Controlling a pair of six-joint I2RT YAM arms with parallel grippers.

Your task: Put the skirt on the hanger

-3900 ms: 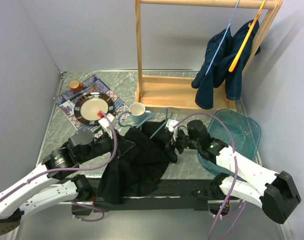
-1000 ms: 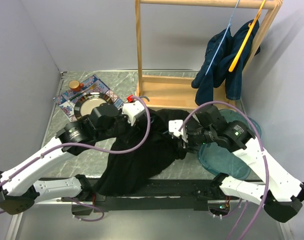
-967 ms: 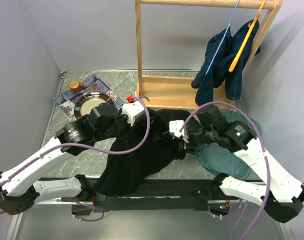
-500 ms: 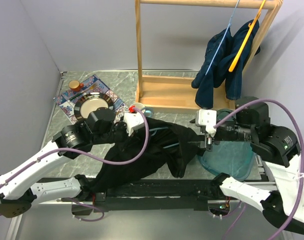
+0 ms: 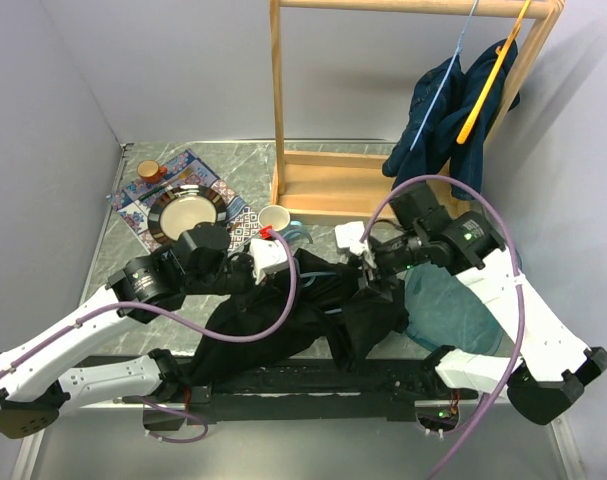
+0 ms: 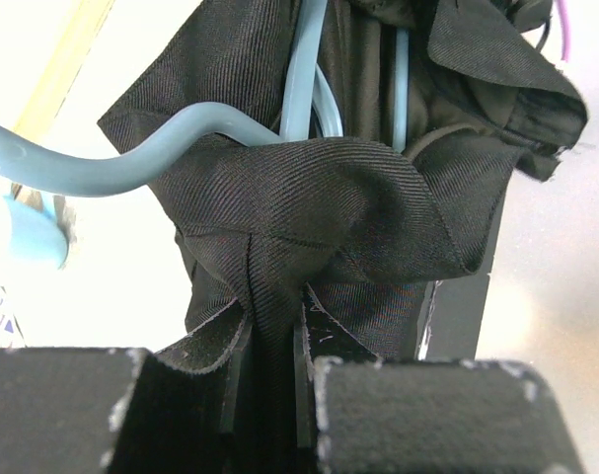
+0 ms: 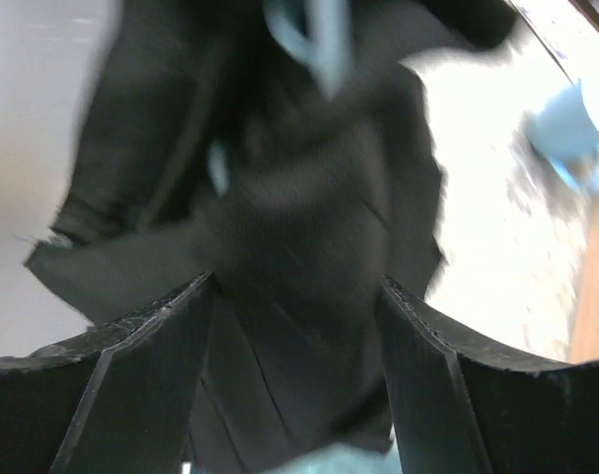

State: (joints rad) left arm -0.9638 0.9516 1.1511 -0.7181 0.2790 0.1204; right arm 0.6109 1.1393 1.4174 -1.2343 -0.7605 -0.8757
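Note:
The black skirt [image 5: 283, 320] hangs bunched between both arms, its lower end draping over the table's front edge. A light blue hanger [image 6: 301, 74] runs through its folds, and its hook [image 6: 131, 170] curves out to the left. My left gripper [image 5: 266, 262] is shut on a fold of the skirt [image 6: 309, 197] just below the hook, seen close in the left wrist view [image 6: 272, 341]. My right gripper [image 5: 371, 272] is open at the skirt's right side. In its blurred wrist view the fingers [image 7: 161, 336] stand wide apart with black cloth [image 7: 309, 237] between them.
A wooden rack [image 5: 358, 185] stands at the back with a dark blue garment [image 5: 438, 120] and an orange hanger [image 5: 491, 75]. A teal basin [image 5: 463, 310] sits under the right arm. A plate [image 5: 188, 212], a cup [image 5: 273, 217] and a small brown cup [image 5: 148, 170] are at the left.
My right gripper swung out right with the skirt's edge, then came back left and now stands open over the cloth. My left gripper kept its hold and shifted slightly toward me.

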